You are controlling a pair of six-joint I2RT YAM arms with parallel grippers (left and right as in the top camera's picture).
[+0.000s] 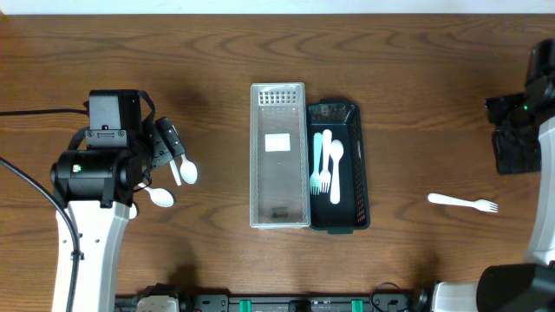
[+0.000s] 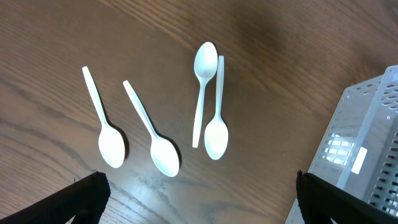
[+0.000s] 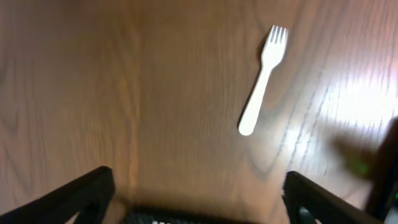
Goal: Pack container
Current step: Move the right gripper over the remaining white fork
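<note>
Four spoons loose on desk beneath wide-spread left jaws, lone fork beneath wide-spread right jaws, container mid-desk; risk: close-lying middle spoons snagged together, or flat handles skidding from shallow pinch.

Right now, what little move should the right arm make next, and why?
Probably lower its open fingers toward the white fork lying alone on the table. Other forks already sit in the black bin, so this one likely belongs there too.
</note>
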